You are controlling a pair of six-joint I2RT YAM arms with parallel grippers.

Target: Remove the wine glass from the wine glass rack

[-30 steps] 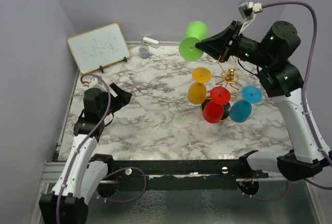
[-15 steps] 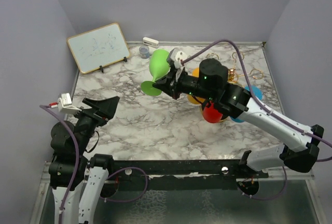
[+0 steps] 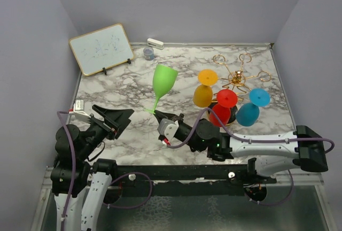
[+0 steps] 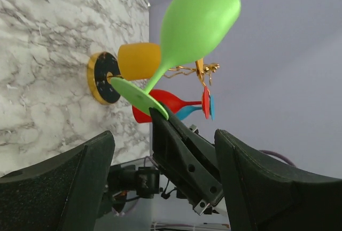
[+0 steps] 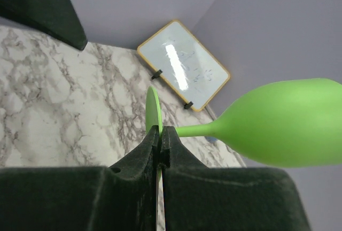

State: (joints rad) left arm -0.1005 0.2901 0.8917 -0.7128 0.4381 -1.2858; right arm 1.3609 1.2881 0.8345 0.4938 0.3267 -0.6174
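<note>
My right gripper (image 3: 159,117) is shut on the round foot of the green wine glass (image 3: 163,80), which is held in the air, tilted, bowl up, above the table's middle, clear of the rack. In the right wrist view the fingers (image 5: 152,148) pinch the thin green foot (image 5: 153,108), and the bowl (image 5: 283,124) points right. The foot is well clear of the table. The gold wine glass rack (image 3: 235,77) stands at the right with orange (image 3: 203,96), red (image 3: 220,114) and blue (image 3: 249,113) glasses hanging on it. My left gripper (image 3: 116,118) is open and empty, left of the green glass (image 4: 199,20).
A framed whiteboard (image 3: 101,48) leans at the back left, with a small grey cup (image 3: 148,54) and a white object (image 3: 155,43) along the back edge. The rack's black gold-rimmed base (image 4: 103,77) shows in the left wrist view. Walls close in on three sides.
My right arm has carried the green glass from beside the rack down and left to above the table's middle and turned it bowl up. My left gripper has swung to face it.
</note>
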